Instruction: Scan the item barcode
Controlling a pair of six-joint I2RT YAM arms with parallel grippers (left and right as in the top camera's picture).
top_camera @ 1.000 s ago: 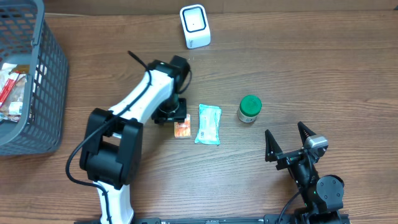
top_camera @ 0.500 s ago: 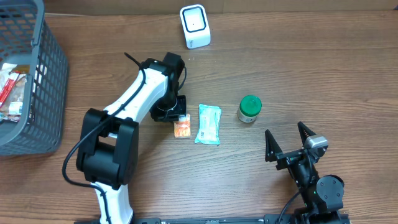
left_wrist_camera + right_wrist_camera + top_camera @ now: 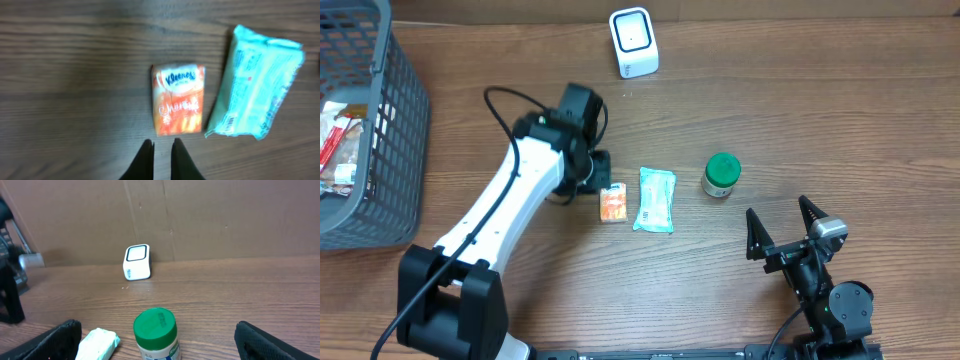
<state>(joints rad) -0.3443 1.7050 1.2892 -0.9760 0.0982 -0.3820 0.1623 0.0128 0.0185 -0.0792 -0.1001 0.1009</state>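
Note:
An orange Kleenex tissue pack (image 3: 613, 203) (image 3: 178, 99) lies flat on the wooden table. A teal wipes pack (image 3: 656, 199) (image 3: 257, 90) lies right beside it, with a barcode showing near its lower end. My left gripper (image 3: 592, 172) (image 3: 161, 146) hovers just left of the orange pack, shut and empty. A green-lidded jar (image 3: 722, 175) (image 3: 156, 332) stands further right. The white scanner (image 3: 634, 42) (image 3: 137, 262) sits at the back. My right gripper (image 3: 778, 210) (image 3: 157, 325) rests at the front right, open and empty, pointing at the jar.
A grey mesh basket (image 3: 390, 130) with several packets inside stands at the far left edge. A cardboard wall (image 3: 200, 215) runs behind the scanner. The left arm's cable loops above its wrist.
My left gripper has closed on nothing and drawn back up from the orange pack, which stays on the table. The right arm has not moved.

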